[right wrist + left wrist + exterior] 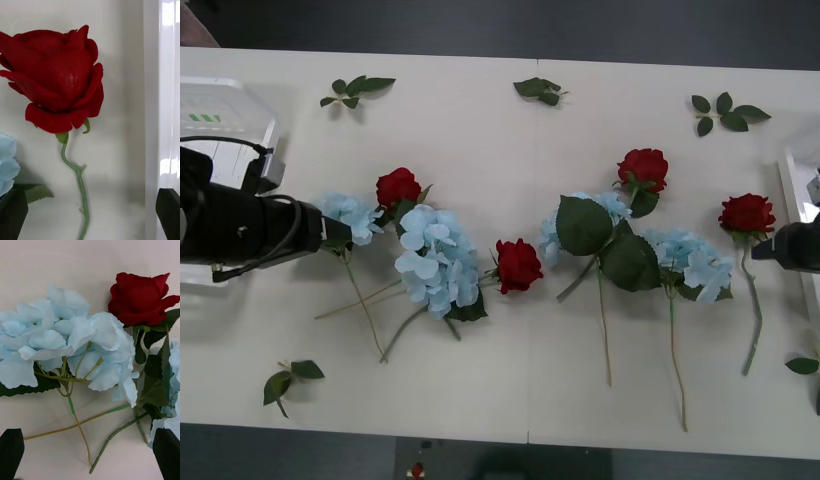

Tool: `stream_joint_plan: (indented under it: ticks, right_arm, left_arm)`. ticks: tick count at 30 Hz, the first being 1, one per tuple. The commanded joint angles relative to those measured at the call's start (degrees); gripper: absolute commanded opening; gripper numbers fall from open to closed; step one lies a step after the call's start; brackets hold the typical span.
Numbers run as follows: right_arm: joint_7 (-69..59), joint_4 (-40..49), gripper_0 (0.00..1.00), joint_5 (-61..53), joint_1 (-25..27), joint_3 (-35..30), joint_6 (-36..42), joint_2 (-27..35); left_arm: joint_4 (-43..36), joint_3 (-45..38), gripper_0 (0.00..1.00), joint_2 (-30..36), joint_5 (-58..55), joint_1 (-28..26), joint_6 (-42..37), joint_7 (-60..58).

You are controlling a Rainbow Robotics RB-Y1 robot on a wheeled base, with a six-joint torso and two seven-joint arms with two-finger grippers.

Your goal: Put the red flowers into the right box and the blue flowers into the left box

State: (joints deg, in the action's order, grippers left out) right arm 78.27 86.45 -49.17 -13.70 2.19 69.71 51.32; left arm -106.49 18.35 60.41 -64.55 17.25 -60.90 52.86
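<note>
Several red flowers lie on the white table; the rightmost lies just ahead of my right gripper, which is open over its stem beside the right box. Several blue flowers lie among the red flowers. The leftmost blue flower is right in front of my left gripper, open with its black fingers either side of the crossed stems. A red flower lies beside that cluster. The left box stands at the far left.
Loose green leaf sprigs lie along the table's far side, near the front left and at the right edge. A larger blue cluster and another red flower lie mid-table.
</note>
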Motion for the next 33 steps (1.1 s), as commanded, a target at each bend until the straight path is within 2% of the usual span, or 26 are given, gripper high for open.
stream_joint_plan:
  ticks: [1,11,20,33]
  right_arm:
    - [-2.86,-2.25,1.0,0.31,-3.26,2.12,-2.04,2.03]
    - [-1.98,-9.81,1.0,2.15,-7.66,2.82,-2.65,-2.72]
    - [-1.89,-13.06,1.0,2.33,-8.45,4.4,-4.85,-4.21]
    - [-2.33,-14.29,1.0,2.86,-8.45,4.75,-5.82,-6.41]
  left_arm:
    - [1.9,1.16,1.0,-0.29,1.0,2.87,0.6,-0.47]
    - [4.19,7.32,1.0,-0.29,3.02,6.3,0.6,-0.65]
    - [9.11,13.12,1.0,-1.08,4.43,9.38,4.21,-0.65]
    - [16.76,18.57,1.0,-5.83,6.98,15.18,4.56,-0.56]
